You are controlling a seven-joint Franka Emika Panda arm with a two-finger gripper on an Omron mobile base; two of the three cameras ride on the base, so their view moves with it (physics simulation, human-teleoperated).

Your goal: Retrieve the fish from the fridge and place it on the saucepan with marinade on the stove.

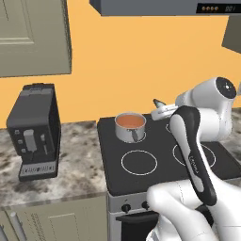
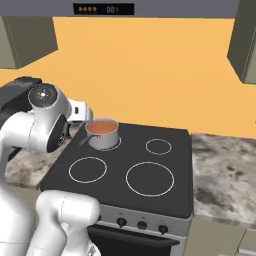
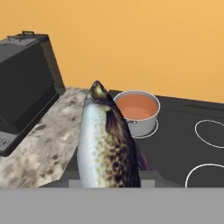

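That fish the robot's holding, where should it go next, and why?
Probably a short carry forward until the fish, gripped in the fingers, hangs over the saucepan, then a release. In the hand view the fish is raised short of the pan, not above it, and the orange marinade lies uncovered. The pan sits on a rear burner of the stove.

saucepan (image 3: 141, 121): shiny steel | stove (image 3: 175, 148): black glass | counter (image 3: 43, 144): mottled stone

The fish's (image 3: 107, 140) tail end and the claw's fingertips lie hidden.
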